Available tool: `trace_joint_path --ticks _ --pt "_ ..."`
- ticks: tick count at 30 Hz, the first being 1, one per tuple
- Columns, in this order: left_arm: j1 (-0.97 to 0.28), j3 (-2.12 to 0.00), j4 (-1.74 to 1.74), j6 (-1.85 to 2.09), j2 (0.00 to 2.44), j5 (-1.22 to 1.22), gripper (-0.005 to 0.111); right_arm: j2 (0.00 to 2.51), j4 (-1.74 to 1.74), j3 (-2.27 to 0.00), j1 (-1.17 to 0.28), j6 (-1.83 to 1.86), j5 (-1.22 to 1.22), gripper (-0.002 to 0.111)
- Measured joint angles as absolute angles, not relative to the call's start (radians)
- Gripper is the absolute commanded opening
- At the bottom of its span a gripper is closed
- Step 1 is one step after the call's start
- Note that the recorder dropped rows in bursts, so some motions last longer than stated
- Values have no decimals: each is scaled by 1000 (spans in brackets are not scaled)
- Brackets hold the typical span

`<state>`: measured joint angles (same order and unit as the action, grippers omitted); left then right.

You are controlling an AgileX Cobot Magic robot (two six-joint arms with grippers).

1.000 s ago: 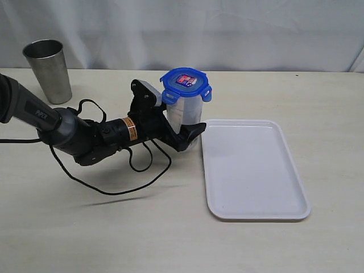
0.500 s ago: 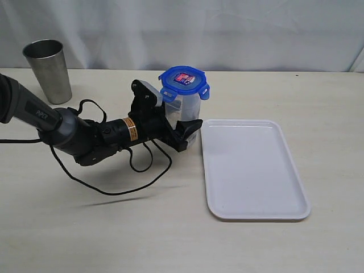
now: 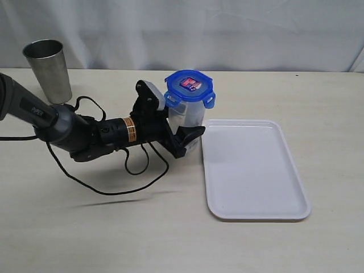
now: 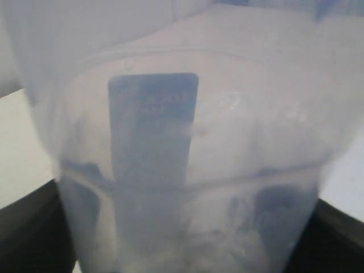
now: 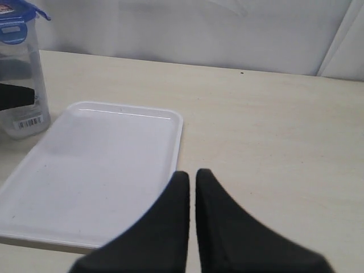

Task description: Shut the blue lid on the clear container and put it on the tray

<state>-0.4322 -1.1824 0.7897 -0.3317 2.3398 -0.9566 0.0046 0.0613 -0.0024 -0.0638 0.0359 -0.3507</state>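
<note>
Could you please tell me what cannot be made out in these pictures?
Exterior view: the clear container hides the left gripper's far finger; the blue lid is too small to judge latched.
Left wrist view: the container fills the frame, blurred; its label is unreadable.
Right wrist view: the lid is cut off by the picture's edge.

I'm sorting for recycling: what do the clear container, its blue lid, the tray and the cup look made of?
The clear container: transparent plastic, see-through walls. The blue lid: glossy opaque plastic, moulded flaps. The tray: smooth white plastic, probably; soft sheen. The cup: likely steel; brushed grey reflections.
</note>
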Motion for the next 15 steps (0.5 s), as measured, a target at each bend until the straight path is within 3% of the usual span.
trace_joint_path --ticks 6,15 --pt "-385 -1182 993 -512 2288 -969 0 5 61 -2 -64 36 -351 5" --pt "-277 -1184 1494 -597 2277 -1184 0 5 61 -2 -64 36 -351 5"
